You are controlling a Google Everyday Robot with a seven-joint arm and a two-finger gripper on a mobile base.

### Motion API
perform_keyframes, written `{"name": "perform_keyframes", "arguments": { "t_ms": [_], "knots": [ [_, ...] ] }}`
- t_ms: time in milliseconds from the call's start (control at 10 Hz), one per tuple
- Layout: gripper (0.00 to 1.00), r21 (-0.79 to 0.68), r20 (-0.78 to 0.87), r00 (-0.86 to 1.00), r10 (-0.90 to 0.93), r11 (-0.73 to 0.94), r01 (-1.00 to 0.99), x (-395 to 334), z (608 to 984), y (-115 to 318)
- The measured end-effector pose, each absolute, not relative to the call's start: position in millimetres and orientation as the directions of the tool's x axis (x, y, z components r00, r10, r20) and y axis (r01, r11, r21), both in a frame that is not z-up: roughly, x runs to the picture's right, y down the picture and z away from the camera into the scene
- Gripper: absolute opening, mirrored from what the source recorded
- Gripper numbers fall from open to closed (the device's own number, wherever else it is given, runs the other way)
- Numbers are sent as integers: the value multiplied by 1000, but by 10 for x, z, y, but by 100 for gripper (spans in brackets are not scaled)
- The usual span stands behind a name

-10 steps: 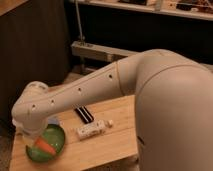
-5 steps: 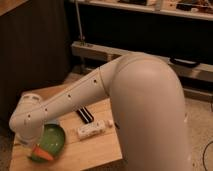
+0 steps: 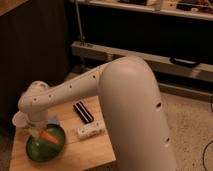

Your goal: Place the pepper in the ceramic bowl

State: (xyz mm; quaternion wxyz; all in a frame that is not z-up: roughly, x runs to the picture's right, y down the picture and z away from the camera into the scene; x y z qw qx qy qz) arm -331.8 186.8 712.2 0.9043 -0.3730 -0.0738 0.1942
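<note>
The gripper (image 3: 39, 131) hangs right over the ceramic bowl (image 3: 44, 150), at the end of the white arm (image 3: 100, 90) that reaches across the wooden table (image 3: 92, 150); whether it grips or has let go cannot be told from this view, since the arm's wrist hides most of it. The pepper (image 3: 49, 136) lies inside the bowl, toward its far side, just below the gripper and very close to it, perhaps touching. Judged from this, the placing looks nearly or fully done: the pepper is within the bowl's rim. What seems left is a lift clear of the bowl. Beside the bowl on its right lies a whitish box (image 3: 90, 131), and beyond that a dark flat object (image 3: 83, 111). A small bluish object lies just behind the bowl's far right edge.
</note>
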Motion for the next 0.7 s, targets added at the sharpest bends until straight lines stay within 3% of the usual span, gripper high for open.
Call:
{"name": "perform_keyframes", "arguments": {
  "t_ms": [700],
  "knots": [
    [80, -691, -27, 911, 410, 651, -314, -3371, 7212, 1803]
  ]
}}
